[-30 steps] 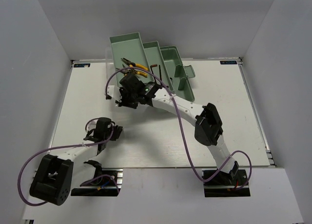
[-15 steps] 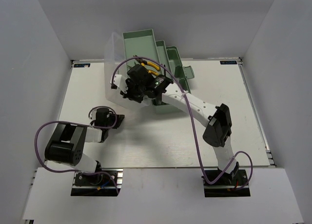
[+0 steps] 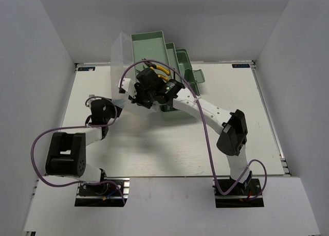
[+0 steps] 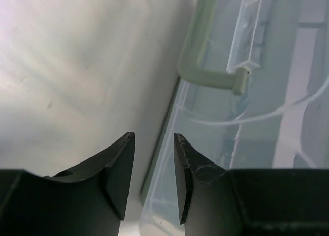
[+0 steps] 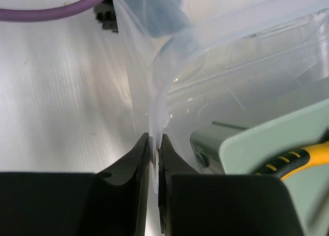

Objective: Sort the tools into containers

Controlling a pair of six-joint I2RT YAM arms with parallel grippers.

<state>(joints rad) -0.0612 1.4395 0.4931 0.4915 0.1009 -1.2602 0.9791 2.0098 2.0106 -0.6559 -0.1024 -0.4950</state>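
Observation:
The pale green toolbox stands at the back of the table, its tiers drawn close together. Its clear lid stands up on the left side. My right gripper is shut on the lid's thin edge, seen in the right wrist view. Yellow-handled pliers lie in a green tray; one yellow handle shows there. My left gripper is open, its jaws either side of the lid's lower edge without touching it. The toolbox handle is just beyond. Wrench and hex keys are hidden.
White walls close in the table on three sides. A purple cable loops over the right arm, and another arcs left of the left arm. The right arm's elbow stands over the table's right half.
The right gripper has lifted the clear lid up and back, and the tiers have drawn together. The left gripper has moved up the table to the lid's lower edge.

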